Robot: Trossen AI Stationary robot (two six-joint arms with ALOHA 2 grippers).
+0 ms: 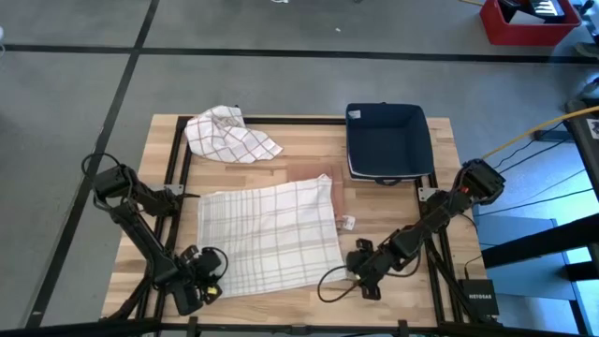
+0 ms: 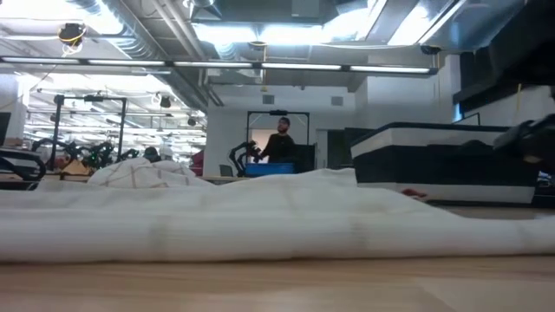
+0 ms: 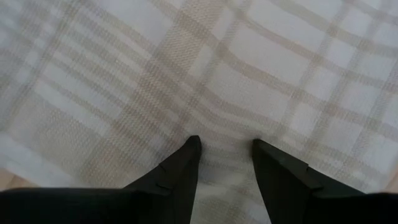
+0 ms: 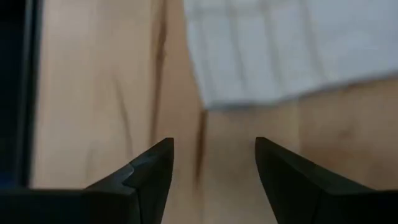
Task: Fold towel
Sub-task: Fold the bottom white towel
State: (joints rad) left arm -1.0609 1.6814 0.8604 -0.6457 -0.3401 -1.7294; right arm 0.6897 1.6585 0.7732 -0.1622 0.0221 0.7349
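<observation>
Plaid towel (image 1: 271, 234) lies flat on the tabletop (image 1: 393, 290); left claw (image 3: 225, 152) spread over its near-left corner, right claw (image 4: 214, 155) spread just beside its right edge.

The left gripper (image 1: 208, 277) sits low at the table's near left, its fingers (image 3: 180, 168) parted, while the right gripper (image 1: 353, 267) rests low at the near right, arm stretched back toward the right edge, fingers (image 4: 152, 168) spread apart.
</observation>
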